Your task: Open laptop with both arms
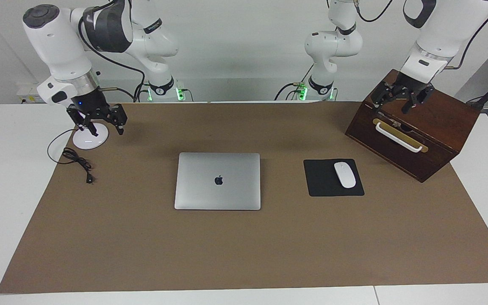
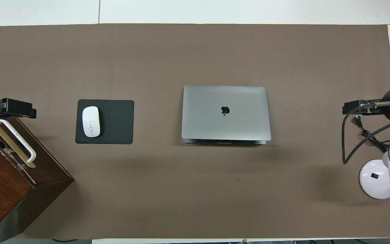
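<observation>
Lying shut and flat between both grippers, laptop (image 1: 217, 181) with long axis running arm to arm (hinge edge away from the robots). Hanging over the wooden box (image 1: 413, 127), left gripper (image 1: 401, 98), fingers apart. Hovering over the mat beside the white round base (image 1: 90, 137), right gripper (image 1: 99, 120), fingers spread.

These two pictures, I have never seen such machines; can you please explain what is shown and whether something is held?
They show two white jointed robot arms at a table under a brown mat. One camera faces the robots; the other looks down from above them.

The thin silver-grey closed laptop lies mid-table. Beside it, toward the left arm's end, a white mouse rests on a black mouse pad, next to a dark wooden box with a white handle.

The left gripper hangs over the box. The right gripper hangs over the mat beside a round white lamp base. Both are open; nothing is held.
</observation>
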`<state>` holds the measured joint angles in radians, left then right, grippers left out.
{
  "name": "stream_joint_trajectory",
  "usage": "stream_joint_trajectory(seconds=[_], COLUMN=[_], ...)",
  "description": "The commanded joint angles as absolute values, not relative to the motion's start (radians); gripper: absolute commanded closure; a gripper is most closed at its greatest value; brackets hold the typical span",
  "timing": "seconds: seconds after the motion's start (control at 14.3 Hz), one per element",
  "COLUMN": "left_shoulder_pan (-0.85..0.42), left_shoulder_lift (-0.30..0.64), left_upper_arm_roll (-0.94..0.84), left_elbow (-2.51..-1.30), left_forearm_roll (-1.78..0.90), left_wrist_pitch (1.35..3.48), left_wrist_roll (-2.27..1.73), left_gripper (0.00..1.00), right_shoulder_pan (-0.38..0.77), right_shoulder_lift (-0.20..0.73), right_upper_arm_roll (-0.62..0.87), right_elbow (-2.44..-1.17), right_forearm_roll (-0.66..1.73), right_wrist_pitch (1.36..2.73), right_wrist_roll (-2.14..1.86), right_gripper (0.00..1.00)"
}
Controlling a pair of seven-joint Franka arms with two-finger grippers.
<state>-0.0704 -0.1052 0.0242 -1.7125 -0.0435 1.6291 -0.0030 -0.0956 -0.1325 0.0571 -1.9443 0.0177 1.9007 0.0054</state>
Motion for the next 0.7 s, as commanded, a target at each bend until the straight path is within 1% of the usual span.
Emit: stream_joint_trajectory(seconds=[0.0, 0.14, 0.35, 0.49, 0.63], left_shoulder_pan=[-0.061, -0.061, -0.063, -0.061, -0.061], left_shoulder_lift=[-0.114, -0.114, -0.114, -0.114, -0.114], left_upper_arm_roll=[0.017, 0.017, 0.017, 0.017, 0.017], left_elbow=[-1.709, -1.709, -1.709, -1.709, -1.709], left_forearm_roll=[-0.026, -0.026, -0.026, -0.026, -0.026], left_wrist_pitch=[1.634, 1.634, 1.634, 1.634, 1.634], left_wrist_roll=[-0.014, -0.015, -0.015, -0.015, -0.015], left_gripper=[0.00, 0.00, 0.00, 0.00, 0.00], right_shoulder_pan=[-0.080, -0.077, -0.077, -0.068, -0.029], right_shoulder_lift=[-0.158, -0.164, -0.193, -0.216, -0.262], right_upper_arm_roll=[0.061, 0.061, 0.061, 0.061, 0.061], right_elbow=[-2.005, -2.040, -2.100, -2.138, -2.224], right_forearm_roll=[0.034, 0.060, 0.208, 0.277, 0.354], right_wrist_pitch=[1.969, 2.008, 2.042, 2.066, 2.152], right_wrist_roll=[0.061, 0.066, 0.139, 0.231, 0.310], right_gripper=[0.18, 0.18, 0.13, 0.13, 0.11])
